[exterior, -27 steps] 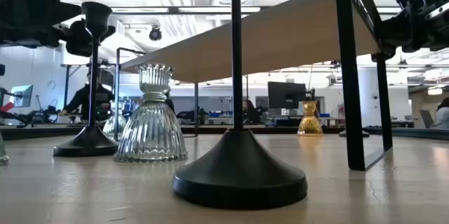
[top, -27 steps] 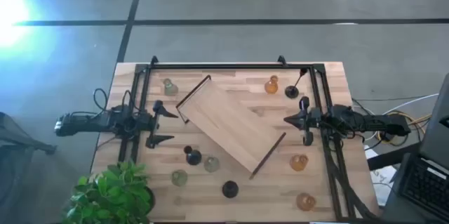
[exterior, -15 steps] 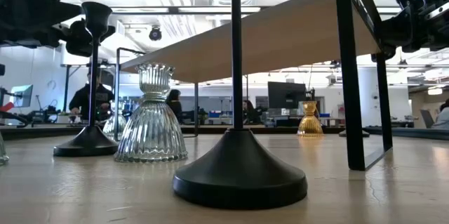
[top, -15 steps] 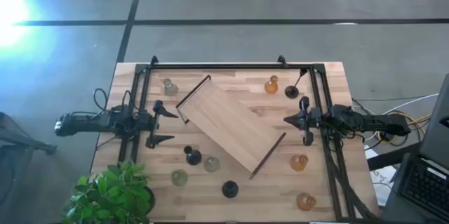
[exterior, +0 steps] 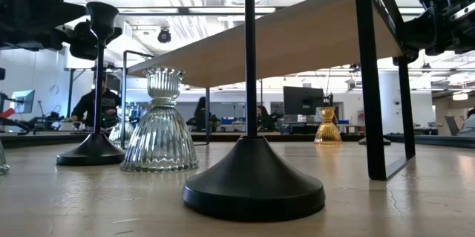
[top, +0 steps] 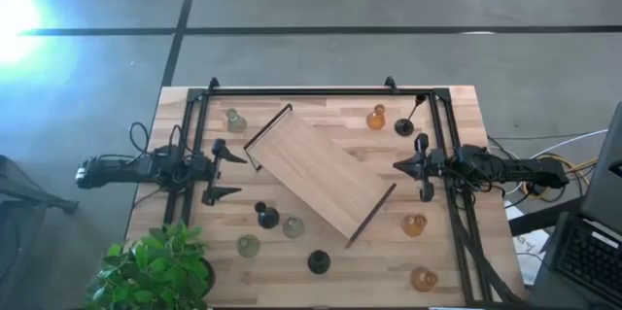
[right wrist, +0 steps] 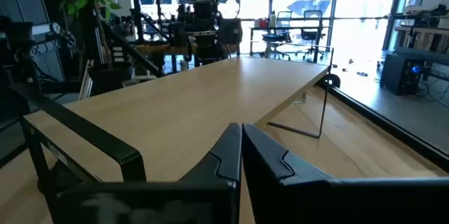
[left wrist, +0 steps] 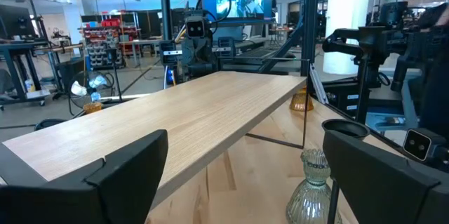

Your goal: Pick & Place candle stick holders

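Nine candle stick holders stand on their bases on the table. The pale green glass ones are at the far left [top: 234, 120] and near the front [top: 293, 226] [top: 249, 246]. The black ones stand at the front [top: 266, 217] [top: 319, 261] and far right [top: 405, 125]. The amber ones stand at the far side [top: 377, 117] and right front [top: 414, 223] [top: 423, 277]. My left gripper [top: 241, 175] is open and empty left of the wooden board [top: 321, 176]. My right gripper [top: 398, 166] is shut and empty to the board's right.
The large wooden board stands askew mid-table on its black handles [exterior: 369, 81], raised above the tabletop. A black frame [top: 301, 91] runs along the far edge and both sides. A potted plant [top: 155, 271] sits at the near left corner. People show in the room beyond.
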You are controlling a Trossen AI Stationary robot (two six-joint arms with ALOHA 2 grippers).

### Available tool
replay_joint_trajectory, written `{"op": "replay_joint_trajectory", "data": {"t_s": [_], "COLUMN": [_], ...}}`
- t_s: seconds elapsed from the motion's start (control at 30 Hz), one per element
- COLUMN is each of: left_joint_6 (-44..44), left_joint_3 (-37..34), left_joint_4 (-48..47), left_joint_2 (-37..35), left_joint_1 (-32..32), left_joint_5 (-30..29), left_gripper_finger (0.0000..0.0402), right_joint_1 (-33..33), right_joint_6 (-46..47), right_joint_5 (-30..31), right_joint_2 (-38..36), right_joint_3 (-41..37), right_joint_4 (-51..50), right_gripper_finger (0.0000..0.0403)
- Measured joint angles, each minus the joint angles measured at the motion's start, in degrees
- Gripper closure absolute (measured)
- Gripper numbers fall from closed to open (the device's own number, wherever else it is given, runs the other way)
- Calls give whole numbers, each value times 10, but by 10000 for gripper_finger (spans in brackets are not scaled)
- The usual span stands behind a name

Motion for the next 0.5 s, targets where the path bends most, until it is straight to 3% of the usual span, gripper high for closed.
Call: {"op": "replay_joint_trajectory", "data": {"t_s": [0.37, 0.5], "left_joint_6": [0, 0], "left_joint_3": [0, 0], "left_joint_4": [0, 0], "left_joint_2": [0, 0], "left_joint_1": [0, 0], "left_joint_5": [0, 0], "left_gripper_finger": [19, 19], "right_joint_1": [0, 0], "right_joint_6": [0, 22], "right_joint_5": [0, 1], "right_joint_2": [0, 1], "right_joint_3": [0, 0], "right_joint_4": [19, 157], "right_gripper_finger": [394, 394]}}
